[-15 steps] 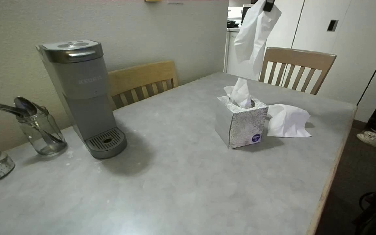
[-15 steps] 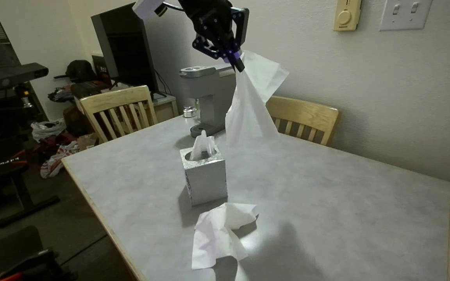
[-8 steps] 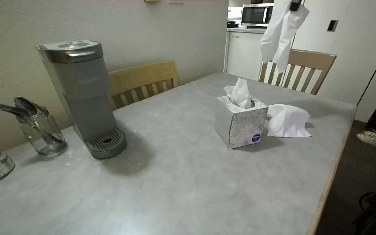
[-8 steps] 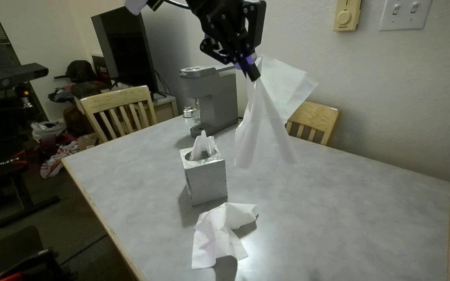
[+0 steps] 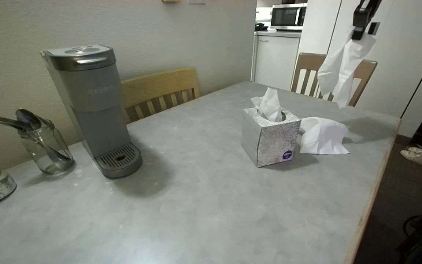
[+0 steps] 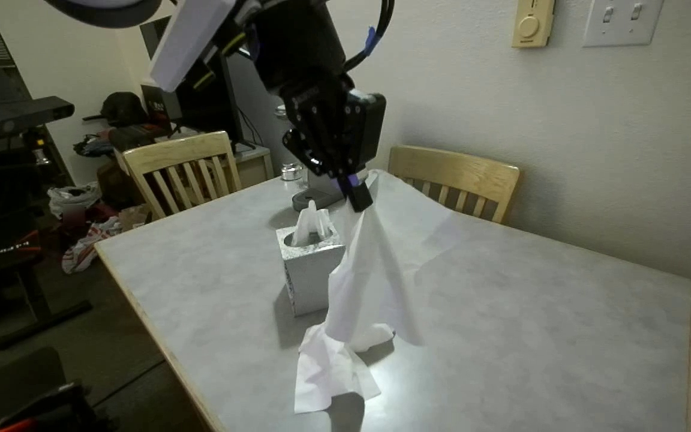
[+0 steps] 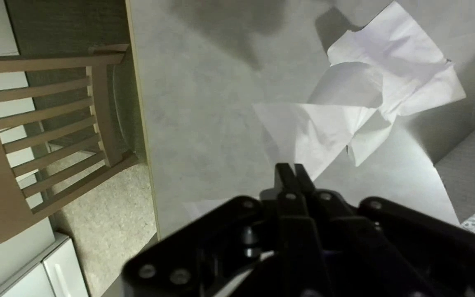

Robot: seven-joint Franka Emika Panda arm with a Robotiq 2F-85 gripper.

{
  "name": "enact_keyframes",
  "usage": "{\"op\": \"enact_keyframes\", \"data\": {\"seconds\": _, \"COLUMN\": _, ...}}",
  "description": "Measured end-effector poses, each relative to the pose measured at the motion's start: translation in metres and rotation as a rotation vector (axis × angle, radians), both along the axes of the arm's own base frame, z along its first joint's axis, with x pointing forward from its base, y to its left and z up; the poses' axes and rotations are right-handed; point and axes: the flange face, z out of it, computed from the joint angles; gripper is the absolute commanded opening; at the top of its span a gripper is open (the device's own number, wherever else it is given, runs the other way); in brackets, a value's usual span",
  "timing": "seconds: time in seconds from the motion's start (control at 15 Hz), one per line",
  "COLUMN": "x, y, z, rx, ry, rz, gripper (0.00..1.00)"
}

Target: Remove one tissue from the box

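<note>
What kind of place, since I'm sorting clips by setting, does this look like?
Probably a home's dining area near a kitchen: wooden chairs stand around the table, a microwave shows in the background, and shoes lie on the floor.

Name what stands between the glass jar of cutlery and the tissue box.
The grey coffee machine stands between the glass jar and the tissue box, as an exterior view shows.

Jaws pinch the tissue (image 7: 324, 128) above the table (image 7: 196, 123).
</note>
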Motion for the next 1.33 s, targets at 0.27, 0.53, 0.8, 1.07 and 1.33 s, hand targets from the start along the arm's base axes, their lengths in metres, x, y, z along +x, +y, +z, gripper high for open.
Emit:
{"op": "enact_keyframes", "data": {"seconds": 0.27, "x": -0.012, "y": -0.006, "z": -0.041, "rx": 0.046, "ry": 0.020, "rz": -0.027, "gripper": 0.00}}
{"op": "enact_keyframes", "data": {"seconds": 0.53, "x": -0.014, "y": -0.007, "z": -0.086, "rx": 0.122, "ry": 0.023, "rz": -0.071, "gripper": 0.00}}
{"op": "enact_keyframes", "data": {"seconds": 0.8, "x": -0.009, "y": -0.005, "z": -0.130, "rx": 0.201, "ry": 0.022, "rz": -0.116, "gripper": 0.00}}
{"op": "enact_keyframes", "data": {"seconds": 1.07, "x": -0.004, "y": -0.001, "z": -0.161, "rx": 0.254, "ry": 0.031, "rz": -0.126, "gripper": 0.00}}
{"op": "enact_keyframes", "data": {"seconds": 1.33, "x": -0.002, "y": 0.007, "z": -0.186, "rx": 0.296, "ry": 0.052, "rz": -0.122, "gripper": 0.00}}
